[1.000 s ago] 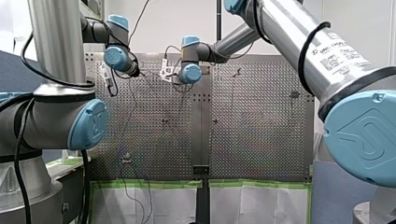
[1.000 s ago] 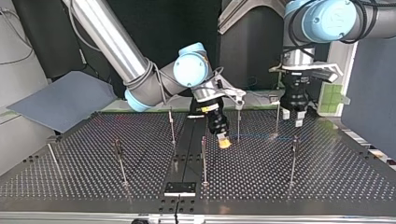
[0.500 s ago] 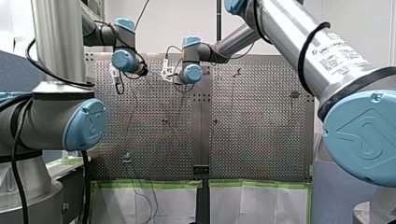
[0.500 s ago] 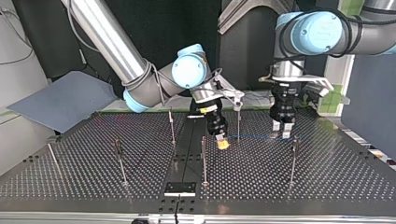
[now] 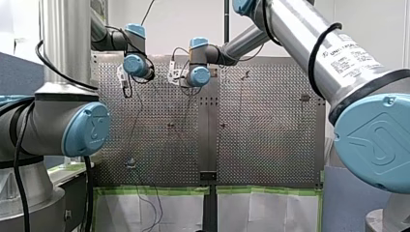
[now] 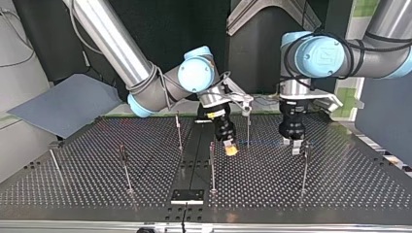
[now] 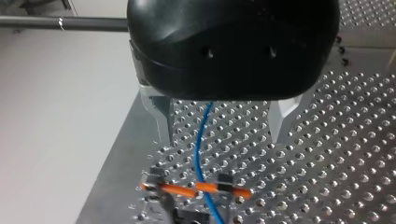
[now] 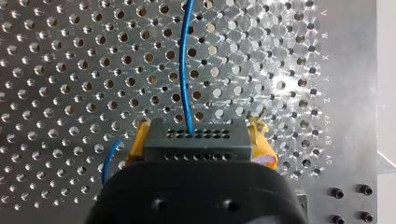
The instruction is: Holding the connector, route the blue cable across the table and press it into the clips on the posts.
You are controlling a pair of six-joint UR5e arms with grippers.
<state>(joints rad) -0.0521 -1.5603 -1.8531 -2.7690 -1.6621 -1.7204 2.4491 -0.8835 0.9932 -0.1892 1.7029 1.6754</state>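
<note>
Hand of left arm [image 6: 291, 144] shifted toward connector [image 8: 196, 138].

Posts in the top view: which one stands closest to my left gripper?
The post at the view's far right, just beside my left gripper; every other post stands farther toward the left.

Left gripper [image 7: 222, 136] spread, right gripper [image 8: 197, 136] clamped.

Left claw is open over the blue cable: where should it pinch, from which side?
Probably the straight stretch of blue cable between the left claw's open fingers, short of the orange-barred clip. Come straight down: the cable runs lengthwise through the gap, so the fingers close across it.
</note>
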